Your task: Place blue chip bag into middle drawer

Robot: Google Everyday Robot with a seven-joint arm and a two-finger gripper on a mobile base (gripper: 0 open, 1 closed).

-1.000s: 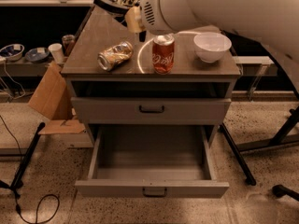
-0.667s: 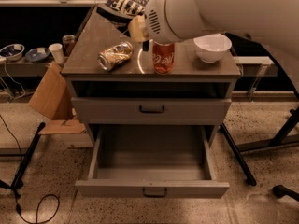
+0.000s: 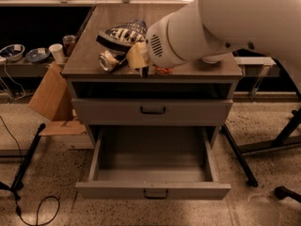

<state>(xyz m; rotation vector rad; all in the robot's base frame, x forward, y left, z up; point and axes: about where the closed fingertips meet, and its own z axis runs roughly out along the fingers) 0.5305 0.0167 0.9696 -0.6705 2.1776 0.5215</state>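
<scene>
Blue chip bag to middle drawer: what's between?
Camera view: past the blue chip bag, crushed can and gripper near countertop edge, then closed drawer front.

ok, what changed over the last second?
The arm swung toward the front edge of the table; the claw is now beside the gold can. The bag came with it, apparently carried. The gold can and the open drawer stayed put.

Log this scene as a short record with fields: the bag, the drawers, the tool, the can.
blue chip bag: held by the tool, above the cabinet top
middle drawer: pulled open, bag not in it
tool: over the top's front edge, beside the can
crushed can: lying on the top, left of the tool in view
upper drawer: closed
</scene>
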